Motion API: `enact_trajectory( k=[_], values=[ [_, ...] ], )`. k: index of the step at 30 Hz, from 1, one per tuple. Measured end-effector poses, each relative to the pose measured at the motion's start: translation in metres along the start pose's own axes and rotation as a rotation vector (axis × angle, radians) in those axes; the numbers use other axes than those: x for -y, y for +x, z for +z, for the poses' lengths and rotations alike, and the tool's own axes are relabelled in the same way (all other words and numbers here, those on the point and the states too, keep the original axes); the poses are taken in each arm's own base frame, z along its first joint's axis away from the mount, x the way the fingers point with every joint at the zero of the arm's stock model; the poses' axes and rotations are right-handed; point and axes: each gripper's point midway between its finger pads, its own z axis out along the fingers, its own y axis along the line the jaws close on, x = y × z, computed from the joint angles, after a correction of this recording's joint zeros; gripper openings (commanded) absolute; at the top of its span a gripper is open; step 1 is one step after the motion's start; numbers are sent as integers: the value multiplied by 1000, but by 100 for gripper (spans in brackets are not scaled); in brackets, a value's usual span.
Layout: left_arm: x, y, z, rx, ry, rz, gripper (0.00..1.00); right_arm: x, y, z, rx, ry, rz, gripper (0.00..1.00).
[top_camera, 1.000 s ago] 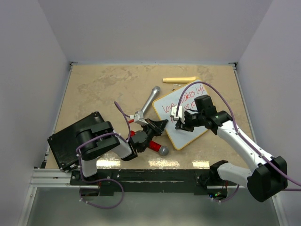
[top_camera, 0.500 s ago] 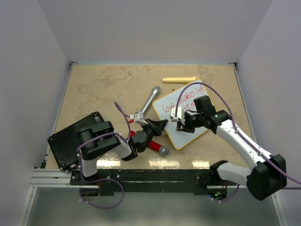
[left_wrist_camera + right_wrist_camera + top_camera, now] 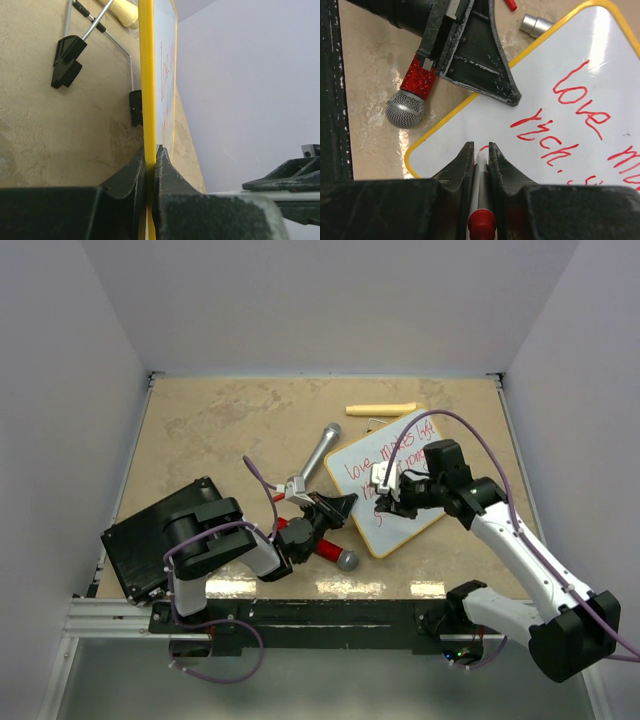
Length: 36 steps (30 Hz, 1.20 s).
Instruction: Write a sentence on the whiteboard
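Observation:
The whiteboard (image 3: 392,532) lies tilted on the table, yellow-framed, right of centre. The sentence (image 3: 372,464) runs across it in red: "love" (image 3: 580,105) on the first line and "rich." (image 3: 545,137) on the second. My left gripper (image 3: 345,505) is shut on the whiteboard's near-left edge, and the yellow frame (image 3: 145,75) passes between its jaws (image 3: 150,150). My right gripper (image 3: 384,484) is over the board, shut on a marker (image 3: 481,200) with a red end. The marker tip (image 3: 480,146) is just off the board by a short red stroke below "rich.".
A silver microphone (image 3: 318,452) lies left of the board. A red glitter microphone (image 3: 412,92) is under my left arm. A black flat box (image 3: 150,540) is at the near left and a pale stick (image 3: 380,408) at the back. The board's wire feet (image 3: 100,30) rest on the table.
My right arm has shifted a little to the right over the board, uncovering more red writing. The left arm and the board have not moved.

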Motion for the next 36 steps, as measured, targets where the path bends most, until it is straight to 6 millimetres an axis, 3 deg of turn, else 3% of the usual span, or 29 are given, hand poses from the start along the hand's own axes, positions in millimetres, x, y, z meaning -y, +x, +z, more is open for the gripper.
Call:
enact_trajectory(
  k=[11, 36],
  values=[
    [-1, 0, -1, -1, 0, 0, 0, 31, 8, -21, 10, 126, 66, 0],
    [-6, 0, -8, -10, -1, -1, 0, 27, 10, -16, 25, 93, 76, 0]
  ],
)
